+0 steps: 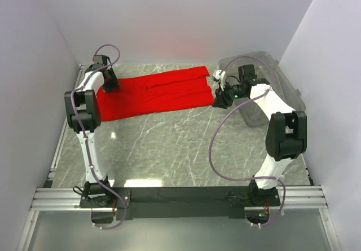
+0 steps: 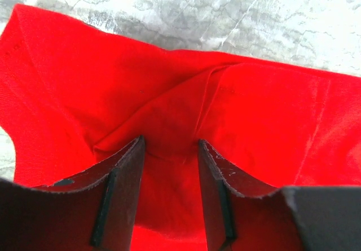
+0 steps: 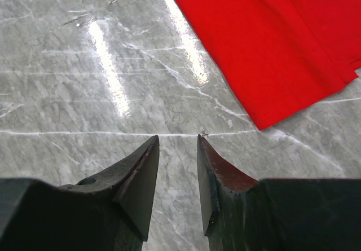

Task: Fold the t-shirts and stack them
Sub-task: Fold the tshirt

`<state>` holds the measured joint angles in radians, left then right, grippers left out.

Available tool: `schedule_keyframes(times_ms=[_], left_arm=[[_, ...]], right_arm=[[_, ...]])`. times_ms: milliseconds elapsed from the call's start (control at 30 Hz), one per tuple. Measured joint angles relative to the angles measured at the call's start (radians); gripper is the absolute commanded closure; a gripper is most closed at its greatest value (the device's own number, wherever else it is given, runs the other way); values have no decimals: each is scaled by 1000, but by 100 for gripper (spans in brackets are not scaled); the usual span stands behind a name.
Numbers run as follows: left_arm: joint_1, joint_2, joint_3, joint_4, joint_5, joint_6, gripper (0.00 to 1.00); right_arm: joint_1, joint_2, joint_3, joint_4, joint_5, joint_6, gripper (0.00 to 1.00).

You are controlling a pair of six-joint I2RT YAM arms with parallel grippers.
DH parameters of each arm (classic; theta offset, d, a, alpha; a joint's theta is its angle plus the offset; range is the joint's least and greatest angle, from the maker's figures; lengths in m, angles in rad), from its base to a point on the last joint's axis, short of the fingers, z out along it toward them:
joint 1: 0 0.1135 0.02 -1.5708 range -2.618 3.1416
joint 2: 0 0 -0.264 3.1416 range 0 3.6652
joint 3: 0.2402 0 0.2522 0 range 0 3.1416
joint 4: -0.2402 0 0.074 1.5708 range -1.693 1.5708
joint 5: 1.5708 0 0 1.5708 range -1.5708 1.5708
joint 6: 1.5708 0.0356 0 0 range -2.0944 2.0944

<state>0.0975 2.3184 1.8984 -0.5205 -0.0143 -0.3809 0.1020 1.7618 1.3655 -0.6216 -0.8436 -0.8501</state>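
Top external: a red t-shirt (image 1: 155,93) lies spread on the table (image 1: 169,144). On it sits the left gripper (image 2: 169,149), jaws apart; the right gripper (image 3: 177,144) gapes empty beside it.

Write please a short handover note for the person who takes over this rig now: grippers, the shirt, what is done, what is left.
Left gripper: jaws apart, down on the left end of the red t-shirt; no firm pinch visible.
Right gripper: open, empty, over bare table beside the shirt's right corner.
Done: shirt lies as a long strip at the far side, apparently folded once lengthwise.
Left: fold it shorter, then stack; only one shirt is in view.
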Motion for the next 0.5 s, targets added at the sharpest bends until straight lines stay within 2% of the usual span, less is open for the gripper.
schedule_keyframes(times_ms=[233, 500], left_arm=[[-30, 5, 16, -11, -96, 48, 55], [-61, 16, 26, -23, -183, 103, 80]], right_arm=[[0, 0, 0, 0, 0, 0, 60], [0, 0, 0, 0, 0, 0, 60]])
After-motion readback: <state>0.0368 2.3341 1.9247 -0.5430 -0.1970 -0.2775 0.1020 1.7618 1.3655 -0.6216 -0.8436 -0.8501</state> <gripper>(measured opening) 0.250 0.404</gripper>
